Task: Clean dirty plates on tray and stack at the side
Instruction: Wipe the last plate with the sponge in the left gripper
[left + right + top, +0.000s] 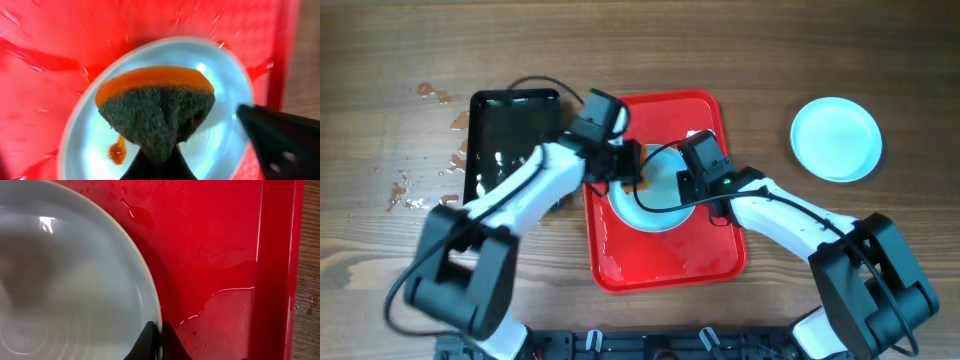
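Here, nearest the lens, the left gripper (156, 162) is cut off by the bottom edge of its wrist view. Only its tips show, clamped on a sponge (157, 112) whose dark scouring face is turned to the camera and whose orange back meets the plate (215, 95). The rest of that view is smeared, and a dark shape at its right edge is the right gripper. An orange-brown stain (117, 151) lies on the plate just beside the sponge's lower left corner.

The right gripper (156, 341) is likewise mostly out of frame in its own view. Its two fingertips are closed on the plate's rim. Thin water (225, 287) lies on the red tray (280, 255) beside the rim.

From overhead the count is two arms, two trays, two plates, and one sponge. Both arms reach inward from the near edge and converge on the plate, which lies in the middle of the red tray. The grippers cover much of it, so whether anything lies beneath it cannot be told.

The black tray (510, 130) sits just beside the red tray's left rim, partly hidden by the left arm. The second plate (835, 138) rests on the bare table (820, 40) at far right, well apart from the red tray.
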